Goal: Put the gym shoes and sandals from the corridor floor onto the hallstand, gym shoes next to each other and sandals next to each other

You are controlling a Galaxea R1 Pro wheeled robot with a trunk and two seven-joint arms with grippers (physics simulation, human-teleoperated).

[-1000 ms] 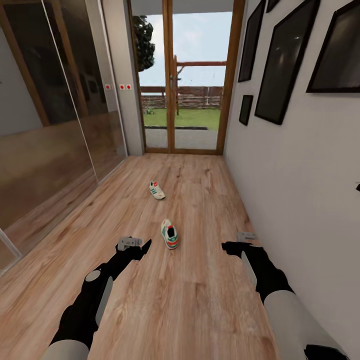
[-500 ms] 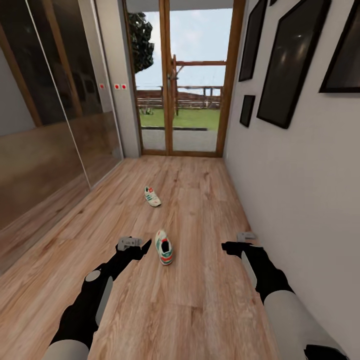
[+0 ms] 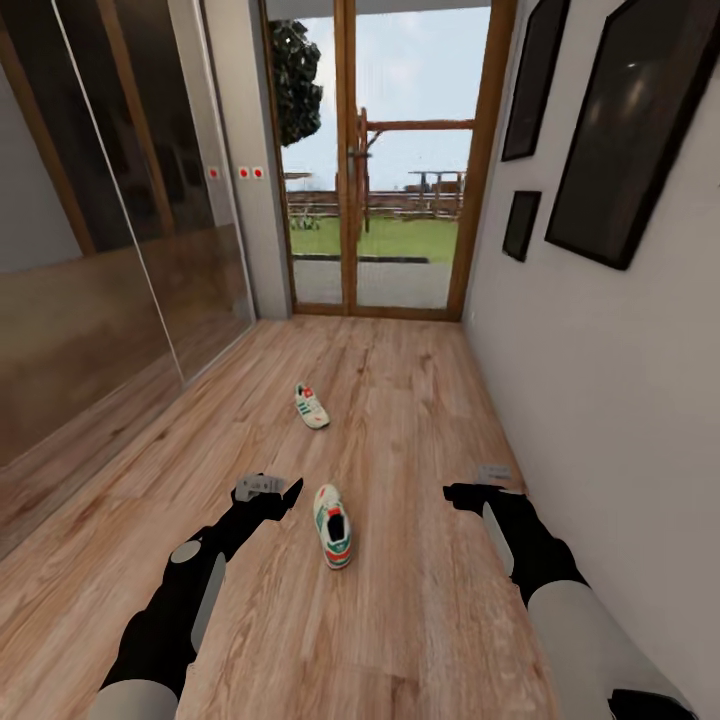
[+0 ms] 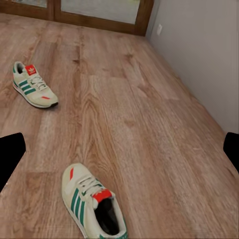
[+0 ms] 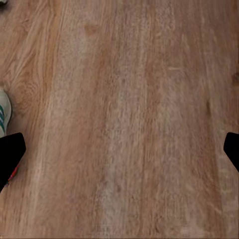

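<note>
Both arms are built alike: pale grey, rounded upper sleeves give way to glossy black forearms, each with a long light grey panel along its side. The left arm [image 3: 190,590] also carries a small grey round cap. Each black end effector, left [image 3: 283,495] and right [image 3: 462,494], has a small grey block beside it, possibly a camera mount. In the wrist views the fingers [image 4: 10,157] are plain black wedges.
</note>
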